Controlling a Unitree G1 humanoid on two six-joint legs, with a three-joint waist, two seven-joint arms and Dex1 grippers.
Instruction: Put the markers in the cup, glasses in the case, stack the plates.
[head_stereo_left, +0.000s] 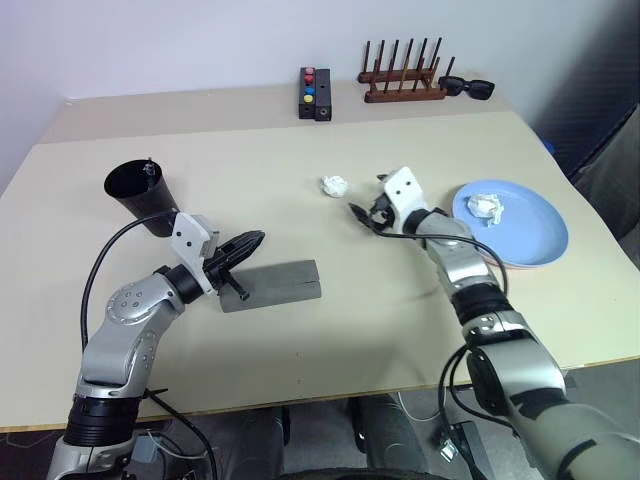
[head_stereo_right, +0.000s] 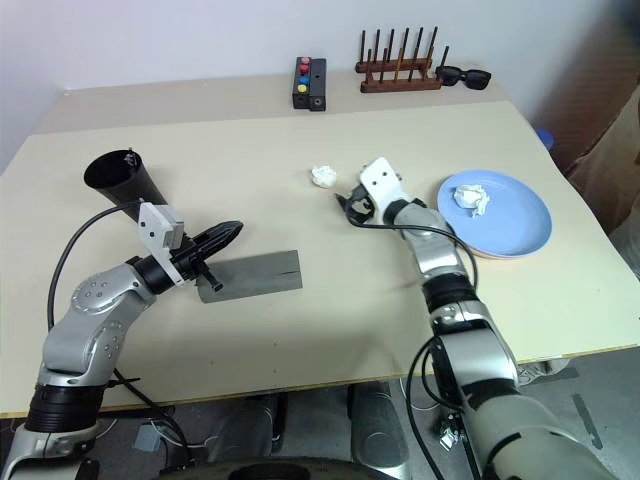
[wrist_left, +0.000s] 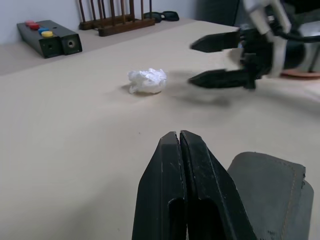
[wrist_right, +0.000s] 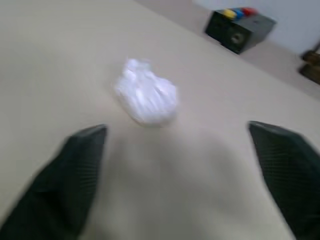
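Note:
The black cup (head_stereo_left: 138, 195) stands at the left, and a thin marker end (head_stereo_left: 150, 166) pokes above its rim. The grey case (head_stereo_left: 270, 285) lies closed in front of it. My left gripper (head_stereo_left: 252, 240) is shut and empty, hovering over the case's near left end. The light blue plate (head_stereo_left: 530, 235) rests on the salmon pink plate (head_stereo_left: 492, 260) at the right. My right gripper (head_stereo_left: 365, 200) is open with nothing between its fingers, just left of the plates and facing a crumpled paper ball (wrist_right: 146, 98). The glasses are at the back.
A second paper wad (head_stereo_left: 487, 207) lies on the blue plate. At the back stand a black box with coloured buttons (head_stereo_left: 314, 93), a wooden peg rack (head_stereo_left: 403, 78) and black sunglasses (head_stereo_left: 466, 87). The table's front edge runs below the case.

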